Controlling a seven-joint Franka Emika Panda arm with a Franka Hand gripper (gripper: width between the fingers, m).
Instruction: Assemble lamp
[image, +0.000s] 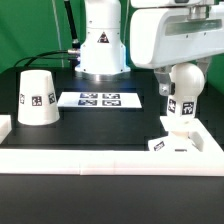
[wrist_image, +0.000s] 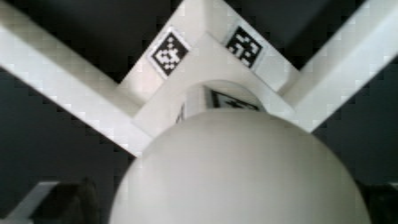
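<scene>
Three white lamp parts on the black table (image: 110, 125) in the exterior view. Tapered shade (image: 38, 98) standing wide end down toward that view's left, well apart from the other two, one tag facing the camera. Marker board (image: 98, 99) lying flat at mid-table, in front of the arm's white body (image: 102, 45). Toward that view's right, flat square base (image: 180, 147) close against the white rail (image: 100, 162) along the near edge. Bulb (image: 180, 112) upright over it, round head up; cannot tell whether touching the base. End effector (image: 186, 80) open around the bulb's head, a dark finger on either side.

Wrist view: looking down on the bulb (wrist_image: 222, 170), its rounded head large and blurred in the foreground. Beyond it, tagged base (wrist_image: 205, 35), set into the corner of the white rail (wrist_image: 54, 60).
</scene>
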